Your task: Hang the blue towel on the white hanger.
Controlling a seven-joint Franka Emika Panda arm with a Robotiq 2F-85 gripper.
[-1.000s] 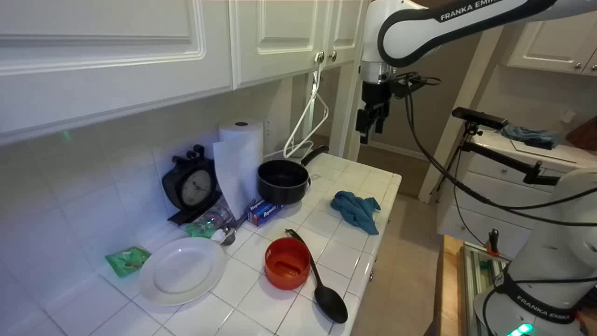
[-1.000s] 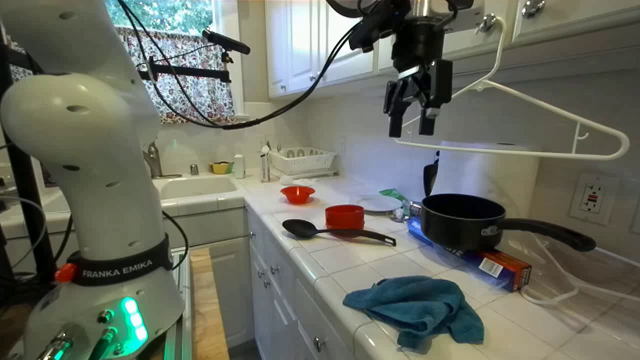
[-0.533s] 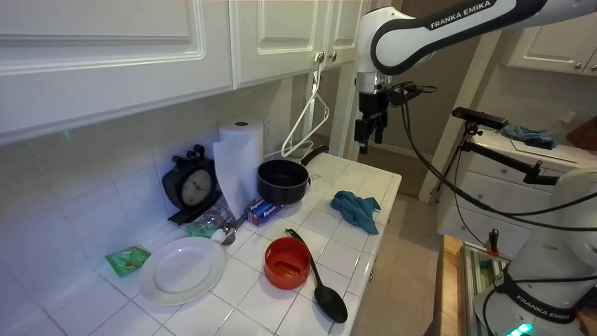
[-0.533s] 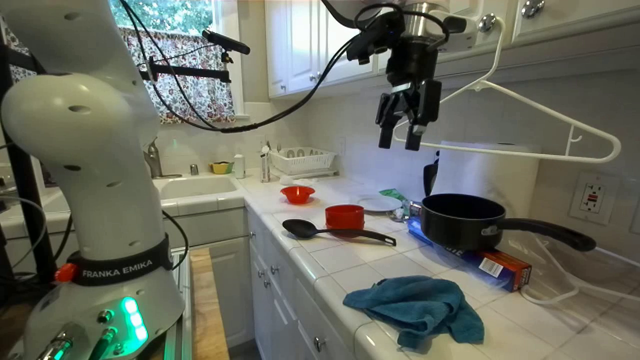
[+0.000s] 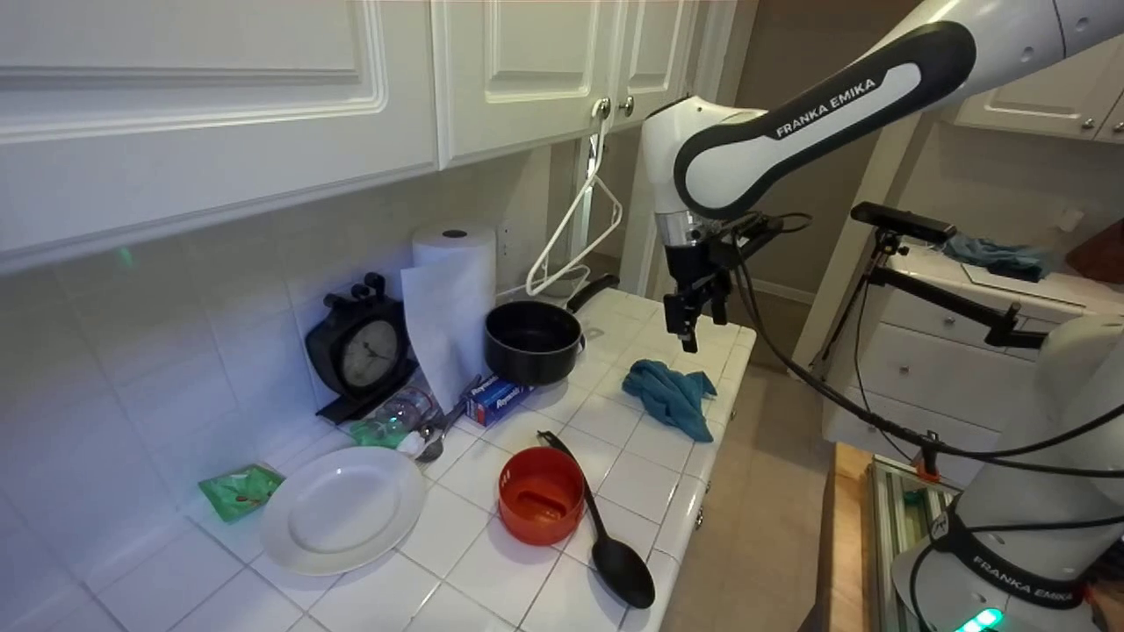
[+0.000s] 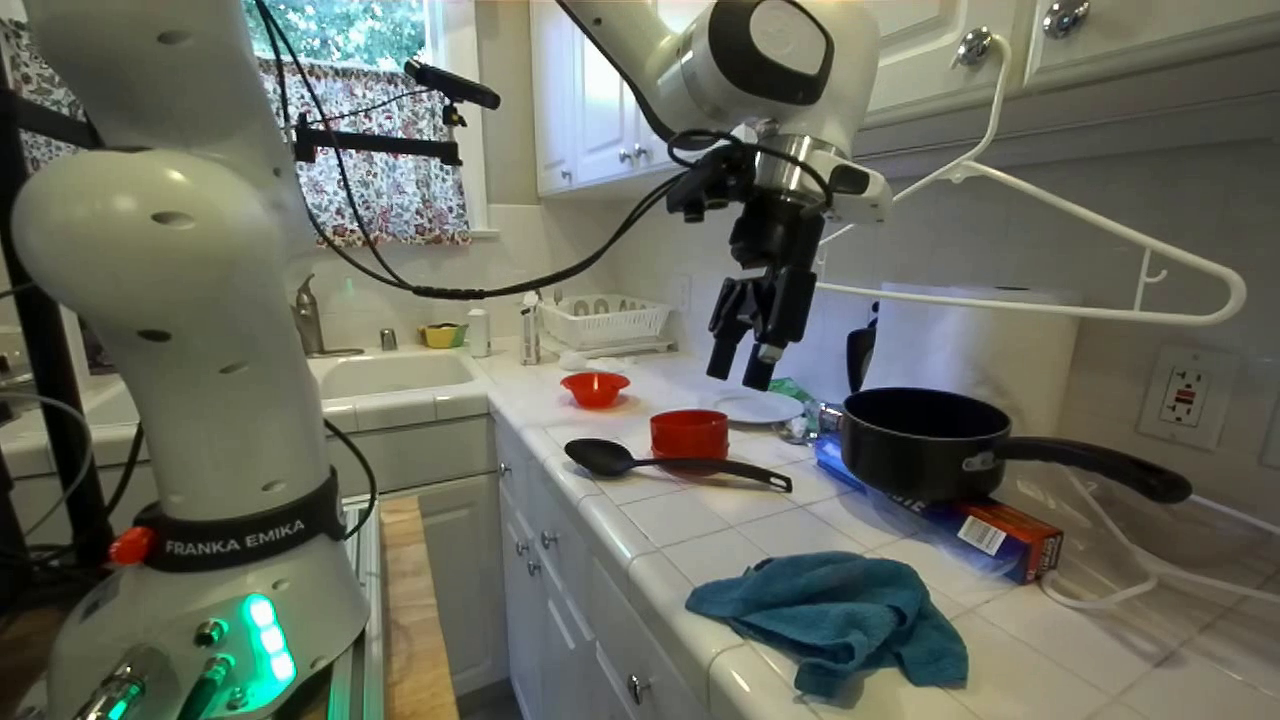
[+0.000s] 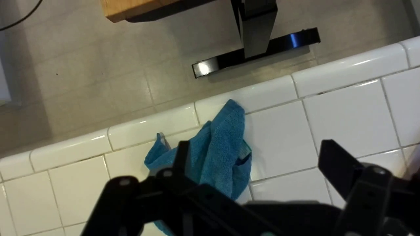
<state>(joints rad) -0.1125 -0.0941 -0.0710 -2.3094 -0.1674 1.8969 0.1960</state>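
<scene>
Two fingers (image 7: 339, 170) are standing wide apart in the wrist view, one of them partly blocking the blue towel (image 7: 216, 154). Both exterior views are showing them hanging tips-down from the arm (image 5: 817, 114), up in the air over the desk (image 5: 632, 478), apart from the towel. Towel is lying crumpled on the desk at the front edge, one corner lapping onto the rounded rim. White hanger (image 6: 1050, 307) is hanging by its hook from a cabinet knob (image 6: 973, 47); in both exterior views its lower bar is showing above the black pot (image 6: 920, 455). Pot is sitting at a blue box (image 5: 499, 401); can't tell if it's resting on it or just beside. Paper roll (image 5: 474, 294) is standing upright near the pot. Further along the desk, a black spoon (image 5: 622, 570) is lying next to a red cup (image 6: 690, 438), touching or not I can't tell. White plate (image 5: 279, 527) is lying flat near the wall (image 5: 132, 369), green packet (image 5: 239, 491) just beside it on the wall side. Small red bowl (image 6: 595, 397) is sitting near the sink (image 6: 395, 375) in an exterior view.
</scene>
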